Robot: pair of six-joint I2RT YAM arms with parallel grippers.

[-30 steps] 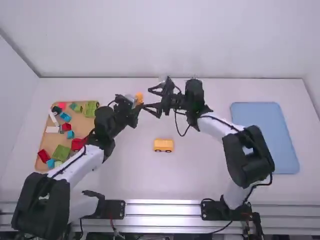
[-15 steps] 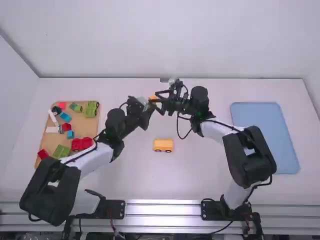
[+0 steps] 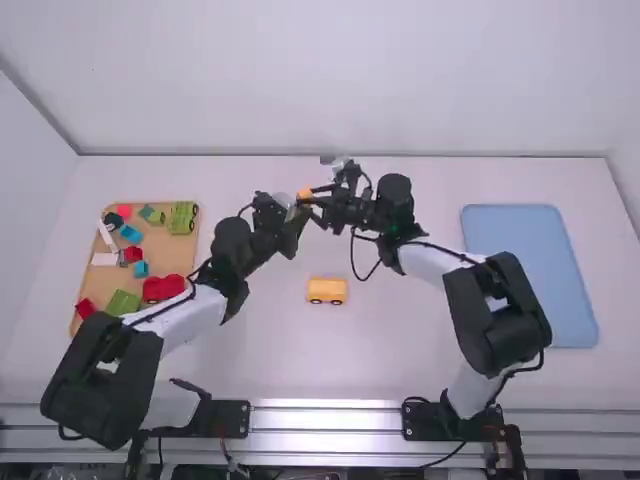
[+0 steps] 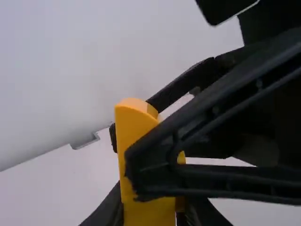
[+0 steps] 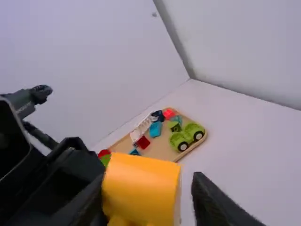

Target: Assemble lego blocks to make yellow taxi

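The left end effector (image 4: pixel 157 213) appears closed on the yellow-orange block (image 4: pixel 134 128), holding it upright above the bench (image 3: pixel 270 340) with its far end exposed, presumably so the other arm can take or turn it. The right end effector (image 5: pixel 146 190) is spread around that exposed end, with space beside one finger, so its grip seems unfinished. On the near side of them, the wheeled yellow base (image 3: pixel 327 291) rests on the bench, probably awaiting the block. Compared with a second ago, the block is farther right, between the right fingers.
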